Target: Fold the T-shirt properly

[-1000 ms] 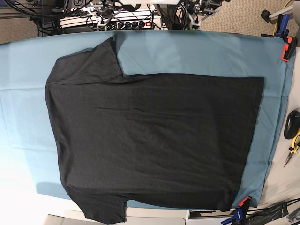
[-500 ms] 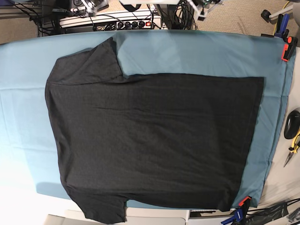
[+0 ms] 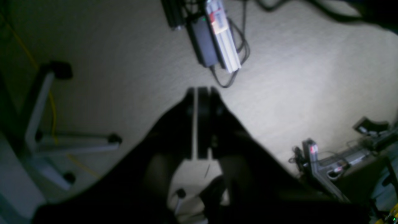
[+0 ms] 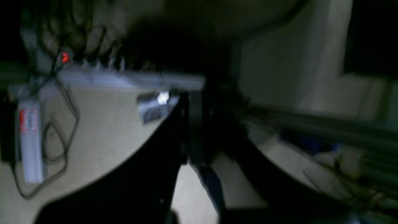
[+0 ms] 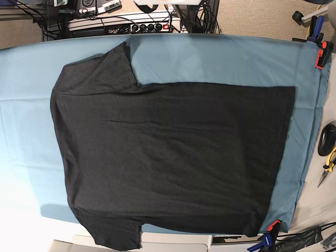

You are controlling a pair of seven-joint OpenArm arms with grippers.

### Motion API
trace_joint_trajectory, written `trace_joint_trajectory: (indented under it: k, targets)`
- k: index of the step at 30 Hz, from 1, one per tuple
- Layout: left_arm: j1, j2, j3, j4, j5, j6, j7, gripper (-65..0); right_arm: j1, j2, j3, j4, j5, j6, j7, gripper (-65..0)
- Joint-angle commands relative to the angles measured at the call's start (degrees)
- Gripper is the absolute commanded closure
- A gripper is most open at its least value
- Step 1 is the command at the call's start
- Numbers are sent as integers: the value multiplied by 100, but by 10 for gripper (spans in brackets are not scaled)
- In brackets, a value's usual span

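the t-shirt (image 5: pixel 168 157) lies spread flat on the desk, on the teal-blue table cloth (image 5: pixel 220 58), covering most of it. collar end sits toward the left of the base view, hem toward the right, running roughly straight down the right side. one sleeve (image 5: pixel 100 71) points to the far edge of the desk, the other sleeve (image 5: pixel 115 233) hangs at the near edge, its tip over the cloth's border. fabric is black, faintly heathered, with only shallow wrinkles across the body; no fold in it yet.

orange clamps pin the cloth: one at the far right corner (image 5: pixel 321 55), one at the near right corner (image 5: pixel 272 227). a black computer mouse (image 5: pixel 326 139) and pliers with yellow handles (image 5: pixel 328 165) rest on the bare desk strip to the right of the cloth. a power strip with cables (image 5: pixel 126 23) sits beyond the far edge.

neither arm shows in the base view. left pincer (image 3: pixel 200 93): fingers pressed together, nothing between them, over carpeted floor, a power adapter (image 3: pixel 203 43) beyond. right pincer (image 4: pixel 194 99): pressed together, empty, picture dark and blurred, a white power strip (image 4: pixel 29 146) on the floor at left.
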Motion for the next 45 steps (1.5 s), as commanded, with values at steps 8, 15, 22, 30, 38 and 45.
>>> trace_joint_trajectory:
  k: [8, 15, 22, 30, 38, 45]
  targets:
    - [629, -481, -1727, 2361, -546, -699, 546, -2, -341, 37, 1141, 2304, 1309, -24, -841, 0]
    - [223, -479, -2693, 2361, -1543, -1193, 901, -3, 330, 20, 2061, 3558, 2702, -24, -1906, 0]
    - [-466, -476, -2741, 2361, -1720, -1207, 970, -9, 1635, -1040, 2210, 3488, 3331, 247, -2728, 0]
    - [-730, -476, -2741, 2361, -1716, -1209, 1080, -9, 2844, -1644, 2267, 2597, 2844, 33, -2382, 0]
    - [-761, -476, -2730, 2361, -1703, -1241, 1075, -9, 3222, -1565, 2317, 2142, 1335, -116, -2081, 0]
    - [-1130, -476, -2730, 2361, -1606, -1248, 1082, -9, 3222, -1565, 2323, 2140, 1558, 669, -3029, 0]
